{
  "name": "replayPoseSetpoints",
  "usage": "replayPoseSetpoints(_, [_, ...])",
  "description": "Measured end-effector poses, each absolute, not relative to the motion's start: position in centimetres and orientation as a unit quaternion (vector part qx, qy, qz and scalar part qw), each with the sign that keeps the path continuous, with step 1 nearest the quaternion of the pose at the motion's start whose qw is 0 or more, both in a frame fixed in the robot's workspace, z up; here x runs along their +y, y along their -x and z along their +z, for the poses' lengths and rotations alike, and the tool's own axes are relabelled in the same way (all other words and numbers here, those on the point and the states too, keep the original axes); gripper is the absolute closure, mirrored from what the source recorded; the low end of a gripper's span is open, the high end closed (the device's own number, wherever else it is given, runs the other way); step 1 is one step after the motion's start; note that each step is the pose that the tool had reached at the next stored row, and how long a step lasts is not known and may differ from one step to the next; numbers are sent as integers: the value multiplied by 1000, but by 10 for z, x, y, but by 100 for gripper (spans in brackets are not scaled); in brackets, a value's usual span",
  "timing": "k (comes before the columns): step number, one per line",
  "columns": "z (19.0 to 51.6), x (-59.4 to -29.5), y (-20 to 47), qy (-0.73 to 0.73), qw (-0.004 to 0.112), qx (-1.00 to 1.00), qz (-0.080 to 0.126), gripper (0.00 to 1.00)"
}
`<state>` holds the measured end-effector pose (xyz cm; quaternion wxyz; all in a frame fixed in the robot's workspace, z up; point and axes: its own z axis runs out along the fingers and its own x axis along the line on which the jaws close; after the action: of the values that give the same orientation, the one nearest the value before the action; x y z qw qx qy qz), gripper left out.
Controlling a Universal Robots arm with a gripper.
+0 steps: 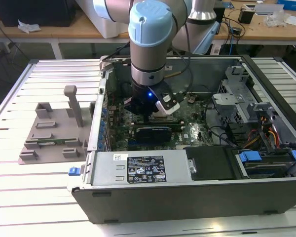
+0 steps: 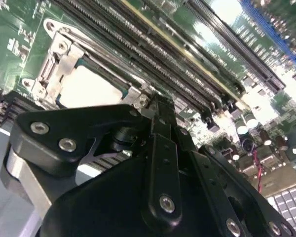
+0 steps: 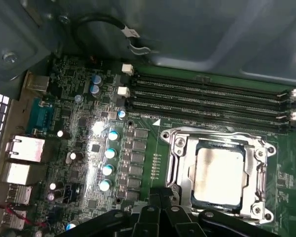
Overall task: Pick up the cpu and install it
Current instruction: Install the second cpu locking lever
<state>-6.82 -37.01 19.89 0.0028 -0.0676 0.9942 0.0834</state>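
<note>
I have the arm (image 1: pixel 150 44) reaching down into the open computer case (image 1: pixel 187 192), which lies on the slatted surface (image 1: pixel 44 197), with the grey tray (image 1: pixel 56 131) just beside the case at the exterior view's left. The cpu (image 3: pixel 220 174) sits inside the socket frame (image 3: pixel 180 168) on the motherboard (image 3: pixel 89 128), its silver-grey top facing up; in the second wrist view I see it (image 2: pixel 91 89) in the frame beyond the black fingers. The memory slots (image 3: pixel 207 96) run along one side of the socket. The hand (image 2: pixel 150 106) hangs just above the socket's edge with its fingertips drawn together, gripping nothing. It is not touching the chip as far as I can see.
</note>
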Motion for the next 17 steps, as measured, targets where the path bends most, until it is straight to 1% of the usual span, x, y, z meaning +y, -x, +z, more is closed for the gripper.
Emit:
replayPoseSetpoints(3, [199,-370,68,68,4,994,84,89])
replayPoseSetpoints(4, [201,-370,68,68,5,994,85,89])
replayPoseSetpoints(7, [213,-368,68,68,4,994,82,89])
replayPoseSetpoints(9, [213,-363,63,68,2,996,59,89])
replayPoseSetpoints(13, [213,-356,54,68,-2,997,37,89])
replayPoseSetpoints(16, [211,-344,40,67,-10,998,14,89])
replayPoseSetpoints(17, [210,-342,37,67,-12,998,12,89])
